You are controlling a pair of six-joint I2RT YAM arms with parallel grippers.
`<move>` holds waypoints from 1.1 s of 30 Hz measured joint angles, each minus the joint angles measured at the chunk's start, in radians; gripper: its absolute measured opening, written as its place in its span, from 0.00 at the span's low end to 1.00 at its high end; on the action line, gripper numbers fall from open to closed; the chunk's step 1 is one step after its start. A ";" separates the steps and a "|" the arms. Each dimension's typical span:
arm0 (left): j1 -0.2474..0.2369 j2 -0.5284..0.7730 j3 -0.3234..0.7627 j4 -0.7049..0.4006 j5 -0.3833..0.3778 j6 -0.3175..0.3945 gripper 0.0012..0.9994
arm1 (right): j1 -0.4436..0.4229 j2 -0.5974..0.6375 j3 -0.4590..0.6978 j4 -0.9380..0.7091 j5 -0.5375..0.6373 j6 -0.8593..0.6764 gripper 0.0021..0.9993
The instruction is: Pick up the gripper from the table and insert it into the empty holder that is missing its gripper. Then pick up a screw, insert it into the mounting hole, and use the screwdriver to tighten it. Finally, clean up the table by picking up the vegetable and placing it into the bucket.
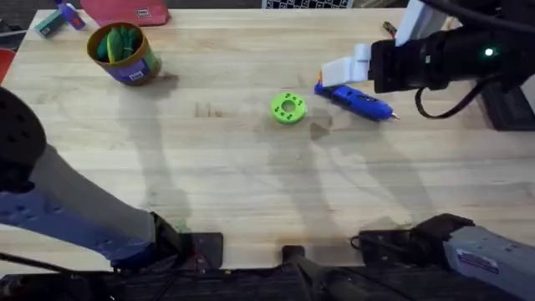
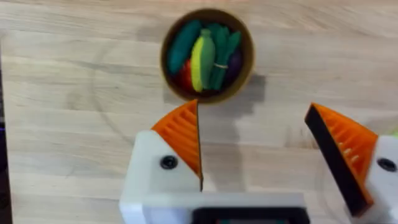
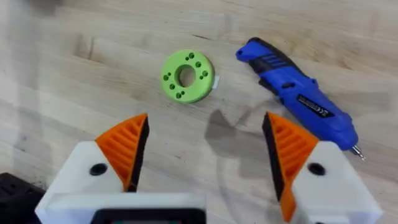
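Left wrist view, looking down on a pale wood-grain tabletop [image 2: 74,93]. Upper centre of the frame: the bucket [image 2: 207,55], round, brown-rimmed, upright, packed with toy produce, including the vegetable [image 2: 181,45], dark green and oblong, at its left side, beside a yellow-green piece, further green pieces, and red and purple bits underneath. Shadow cast to the right of and below the bucket. Bottom edge: left gripper [image 2: 261,155], jaws spread wide apart with nothing between them; white finger bases with dark screw holes, orange ribbed pads [image 2: 180,134] pointing toward the bucket, clear of it.
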 joint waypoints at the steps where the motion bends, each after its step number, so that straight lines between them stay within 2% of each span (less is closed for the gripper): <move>1: 0.000 -0.012 -0.001 -0.014 0.011 0.005 0.99 | 0.000 0.000 0.000 0.000 0.000 0.000 0.99; 5: 0.000 -0.082 -0.048 -0.009 0.021 0.014 0.99 | 0.000 0.000 0.000 0.000 0.000 0.000 0.99; 8: -0.001 -0.176 -0.149 0.035 0.023 0.013 0.99 | 0.000 0.000 0.000 0.000 0.000 0.000 0.99; 12: -0.009 -0.349 -0.372 0.126 0.031 0.008 0.99 | 0.000 0.000 0.000 0.000 0.000 0.000 0.99; 15: -0.042 -0.498 -0.578 0.187 0.045 -0.003 0.99 | 0.000 0.000 0.000 0.000 0.000 0.000 0.99; 19: -0.157 -0.678 -0.808 0.205 0.068 -0.053 0.99 | 0.000 0.000 0.000 -0.005 0.000 0.000 0.99; 24: -0.316 -0.810 -0.992 0.207 0.066 -0.145 0.99 | 0.000 0.000 0.000 -0.034 0.000 0.000 0.99; 28: -0.437 -0.856 -1.071 0.206 0.017 -0.209 0.99 | 0.000 0.000 0.000 -0.056 0.000 0.000 0.99; 33: -0.562 -0.865 -1.083 0.241 -0.007 -0.241 0.99 | 0.000 0.000 0.000 -0.088 0.000 0.000 0.99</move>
